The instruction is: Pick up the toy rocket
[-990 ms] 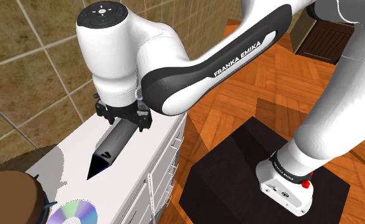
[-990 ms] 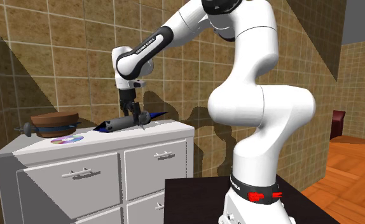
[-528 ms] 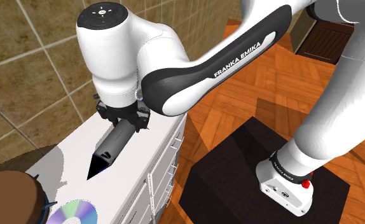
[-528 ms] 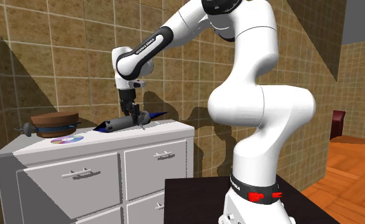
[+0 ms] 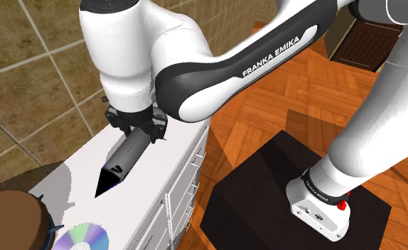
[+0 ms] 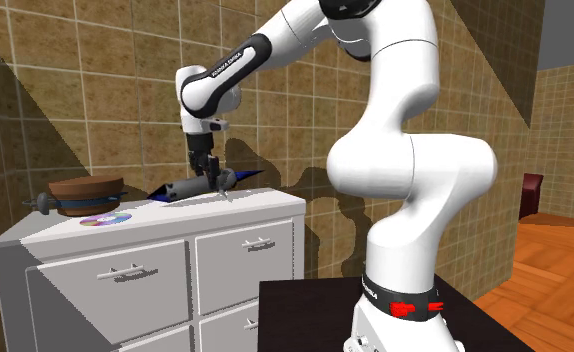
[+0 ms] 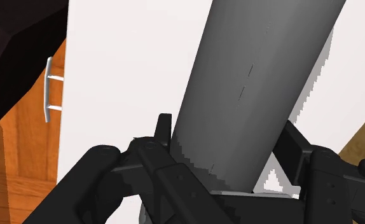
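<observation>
- A tiled tan wall backs a white chest of drawers, which stands on a wooden parquet floor. The arm's black stand sits on that floor beside it.
- On the chest's top, toward the shoulder view's lower left, lie a CD and a brown round object. Both are well apart from the gripper.
- The toy rocket has a grey tube body and a dark pointed nose. It is over the chest's top, directly under the hand.
- Its long axis runs along the top, with the nose pointing toward the CD and the tail under the wrist. In the second exterior view the toy rocket slopes nose-down, with blue fins at the tail end.
- The gripper comes down from above with its jaws set across that long axis, not along it.
- In the wrist view the gripper has one black finger on each flank of the grey body. The jaws are pinching the rocket toward its tail end.
- Most of the rocket's length reaches out ahead of the jaws toward the nose, so the hold is off-centre. The nose-down slope fits that.
- I cannot tell for sure whether the nose is clear of the top. The shadow offset beside the body in the wrist view suggests a slight gap.
- A straight vertical lift looks right for the next move. The main risk is the body pivoting between the pads.
</observation>
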